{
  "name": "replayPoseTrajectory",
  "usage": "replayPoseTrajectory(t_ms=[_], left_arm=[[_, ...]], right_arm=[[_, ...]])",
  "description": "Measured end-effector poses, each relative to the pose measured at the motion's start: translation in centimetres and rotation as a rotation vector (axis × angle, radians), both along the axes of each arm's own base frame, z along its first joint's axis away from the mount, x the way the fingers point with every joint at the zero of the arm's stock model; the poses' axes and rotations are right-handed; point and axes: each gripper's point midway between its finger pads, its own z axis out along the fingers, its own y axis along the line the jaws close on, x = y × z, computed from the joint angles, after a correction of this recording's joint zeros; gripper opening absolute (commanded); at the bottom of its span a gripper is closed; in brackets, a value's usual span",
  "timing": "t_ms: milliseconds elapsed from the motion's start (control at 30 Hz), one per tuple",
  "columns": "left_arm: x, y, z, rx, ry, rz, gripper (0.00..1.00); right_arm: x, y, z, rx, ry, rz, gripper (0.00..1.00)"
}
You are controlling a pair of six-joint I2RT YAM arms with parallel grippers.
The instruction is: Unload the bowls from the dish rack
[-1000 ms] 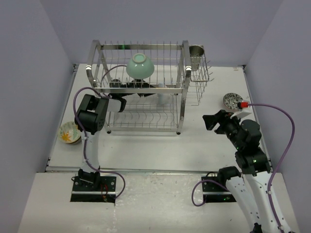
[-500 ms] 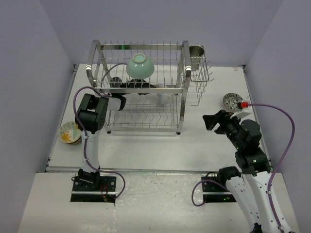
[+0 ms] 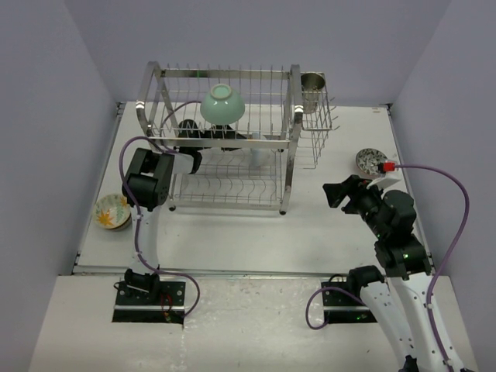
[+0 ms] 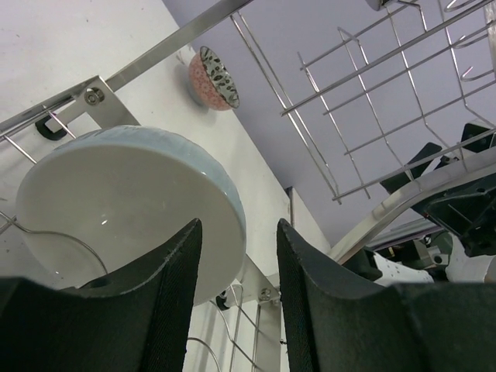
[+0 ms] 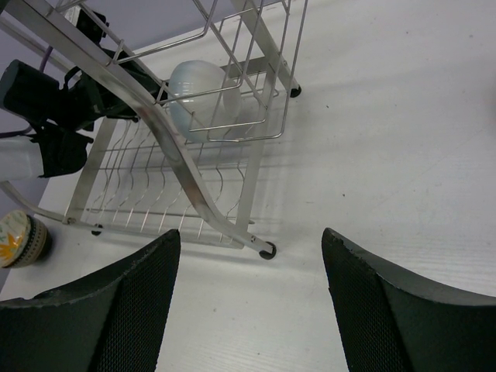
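In the lower tier of the dish rack (image 3: 295,139) a pale bowl (image 4: 116,209) sits just ahead of the left fingers (image 4: 155,310), its rim in their gap, gripped or not I cannot tell, while the right fingers (image 5: 116,310) hang wide apart, empty, over the bench (image 5: 387,116).

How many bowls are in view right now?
4: mint-green bowl on the rack top tier, pale bowl on its lower tier, flowered bowl on the table left, patterned bowl right. The rack may hide more.
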Motion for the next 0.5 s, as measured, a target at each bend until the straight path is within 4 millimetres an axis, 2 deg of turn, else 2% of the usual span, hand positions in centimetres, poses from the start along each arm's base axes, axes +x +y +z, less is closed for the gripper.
replayPoseTrajectory(t_ms=[267, 500], left_arm=[[0.3, -0.8, -0.5, 0.015, -0.003, 0.020, 0.44], [0.0, -4.3, -0.3, 0.023, -0.005, 0.002, 0.41]], right_arm=[[0.0, 0.0, -0.1, 0.000, 0.002, 0.000, 0.74], [0.0, 0.0, 0.0, 0.000, 0.000, 0.000, 0.74]])
